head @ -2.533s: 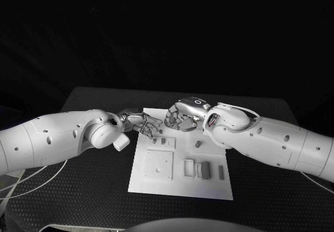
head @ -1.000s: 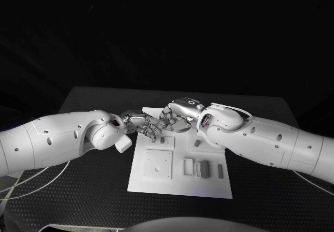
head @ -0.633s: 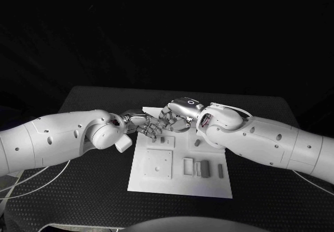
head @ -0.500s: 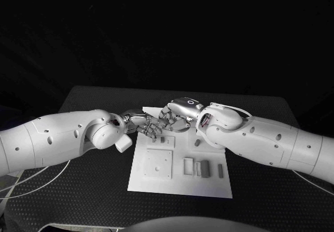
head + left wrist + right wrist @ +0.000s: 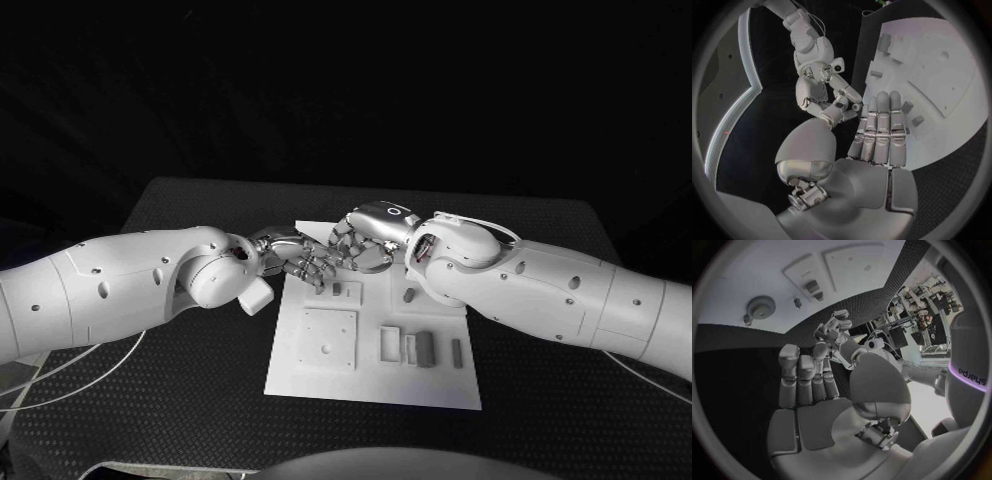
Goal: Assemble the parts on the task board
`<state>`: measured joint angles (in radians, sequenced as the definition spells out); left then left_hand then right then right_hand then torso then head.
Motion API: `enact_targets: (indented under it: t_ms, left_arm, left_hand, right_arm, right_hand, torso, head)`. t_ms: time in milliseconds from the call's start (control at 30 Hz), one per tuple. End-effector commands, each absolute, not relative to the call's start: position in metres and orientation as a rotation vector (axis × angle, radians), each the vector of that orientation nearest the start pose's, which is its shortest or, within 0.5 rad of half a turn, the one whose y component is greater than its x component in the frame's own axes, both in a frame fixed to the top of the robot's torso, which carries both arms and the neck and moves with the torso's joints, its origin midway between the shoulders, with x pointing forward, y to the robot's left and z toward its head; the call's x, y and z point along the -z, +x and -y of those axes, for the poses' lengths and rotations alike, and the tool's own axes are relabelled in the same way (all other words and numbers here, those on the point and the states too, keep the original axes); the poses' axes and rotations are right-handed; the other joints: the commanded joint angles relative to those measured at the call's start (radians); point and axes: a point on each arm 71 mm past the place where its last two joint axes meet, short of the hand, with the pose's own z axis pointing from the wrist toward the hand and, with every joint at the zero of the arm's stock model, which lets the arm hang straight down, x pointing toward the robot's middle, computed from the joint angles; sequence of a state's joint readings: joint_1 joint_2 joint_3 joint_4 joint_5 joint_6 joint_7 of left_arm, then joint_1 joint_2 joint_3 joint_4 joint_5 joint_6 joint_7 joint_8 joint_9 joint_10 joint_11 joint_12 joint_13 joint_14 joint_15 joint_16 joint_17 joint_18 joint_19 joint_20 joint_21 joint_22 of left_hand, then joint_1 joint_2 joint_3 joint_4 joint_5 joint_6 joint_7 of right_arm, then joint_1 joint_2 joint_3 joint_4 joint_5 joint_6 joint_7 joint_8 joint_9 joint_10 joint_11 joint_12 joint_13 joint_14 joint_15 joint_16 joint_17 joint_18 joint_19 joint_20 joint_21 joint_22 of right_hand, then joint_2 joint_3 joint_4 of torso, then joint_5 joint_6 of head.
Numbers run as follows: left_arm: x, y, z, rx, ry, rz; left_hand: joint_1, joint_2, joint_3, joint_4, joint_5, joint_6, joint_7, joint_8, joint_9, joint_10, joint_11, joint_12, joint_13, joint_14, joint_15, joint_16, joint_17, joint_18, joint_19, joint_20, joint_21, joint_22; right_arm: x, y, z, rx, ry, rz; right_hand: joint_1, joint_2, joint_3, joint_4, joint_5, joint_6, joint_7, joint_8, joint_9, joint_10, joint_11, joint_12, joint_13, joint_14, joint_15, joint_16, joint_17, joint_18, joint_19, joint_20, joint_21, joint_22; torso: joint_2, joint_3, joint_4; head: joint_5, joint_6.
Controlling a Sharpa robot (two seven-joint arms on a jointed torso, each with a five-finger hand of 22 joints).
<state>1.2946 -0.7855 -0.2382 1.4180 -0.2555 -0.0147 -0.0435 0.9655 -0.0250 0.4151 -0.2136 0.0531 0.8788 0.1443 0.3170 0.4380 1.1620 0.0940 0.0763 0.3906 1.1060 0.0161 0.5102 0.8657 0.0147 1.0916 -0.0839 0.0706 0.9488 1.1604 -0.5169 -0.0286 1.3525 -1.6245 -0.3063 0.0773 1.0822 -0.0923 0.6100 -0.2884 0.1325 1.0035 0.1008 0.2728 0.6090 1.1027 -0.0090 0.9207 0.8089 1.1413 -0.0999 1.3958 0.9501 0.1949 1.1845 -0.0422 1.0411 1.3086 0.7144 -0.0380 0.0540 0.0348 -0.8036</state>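
We bring our left hand (image 5: 296, 258) and right hand (image 5: 364, 245) fingertip to fingertip above the board's (image 5: 378, 386) far edge, seemingly to pass a part, though we cannot tell whether either grasps one.

Black table (image 5: 188, 330): white task board (image 5: 368, 385) lies flat at centre.

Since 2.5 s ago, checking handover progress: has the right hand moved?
Yes. The right hand has shifted toward the left hand, along the task board's far edge.
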Motion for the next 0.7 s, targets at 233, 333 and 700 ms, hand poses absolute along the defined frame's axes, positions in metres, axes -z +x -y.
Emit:
enact_targets:
  t_ms: [233,333,700]
  left_arm:
    - [0.2357,0.4824,-0.1995,1.246,-0.885,-2.165]
    - [0.2357,0.4823,-0.1992,1.247,-0.884,-2.165]
    - [0.2357,0.4821,-0.1989,1.25,-0.884,-2.167]
  left_hand:
    - [0.007,0.017,0.009,-0.006,-0.003,0.002,-0.006,0.006,0.0,0.005,-0.007,-0.002,0.0,-0.002,-0.002,-0.006,0.001,-0.008,-0.008,0.001,0.001,-0.001]
    - [0.008,0.017,0.01,-0.006,-0.003,0.002,-0.006,0.006,0.0,0.005,-0.007,-0.003,0.0,-0.002,-0.002,-0.007,0.002,-0.008,-0.008,0.001,0.001,-0.001]
    - [0.01,0.035,0.019,0.0,-0.003,0.003,-0.008,0.006,-0.001,0.006,-0.008,-0.003,-0.001,-0.002,-0.001,-0.008,0.002,-0.009,-0.009,0.001,0.001,-0.001]
  right_arm:
    - [0.2005,0.4824,0.0626,-0.892,-0.528,-1.551]
    - [0.2007,0.4825,0.0623,-0.893,-0.529,-1.552]
    - [0.2009,0.4825,0.0594,-0.897,-0.532,-1.552]
  right_hand:
    - [-0.004,-0.008,0.001,0.007,0.003,0.0,0.006,-0.005,0.002,0.004,0.005,-0.003,-0.001,-0.003,-0.006,-0.006,0.0,0.067,0.002,-0.003,0.001,0.011]
    - [-0.004,-0.008,0.001,0.007,0.003,0.0,0.006,-0.005,0.002,0.004,0.005,-0.003,-0.001,-0.003,-0.006,-0.006,0.0,0.067,0.002,-0.003,0.001,0.011]
    - [-0.005,-0.007,0.001,0.008,0.003,0.0,0.006,-0.006,0.002,0.004,0.005,-0.003,-0.001,-0.003,-0.006,-0.006,0.0,0.067,0.002,-0.004,0.001,0.011]
  torso:
    - [0.0,0.0002,0.0]
    - [0.0,0.0,0.0]
    - [0.0,0.0004,0.0002]
  head:
    - [0.0,-0.001]
    - [0.001,-0.001]
    - [0.001,-0.002]
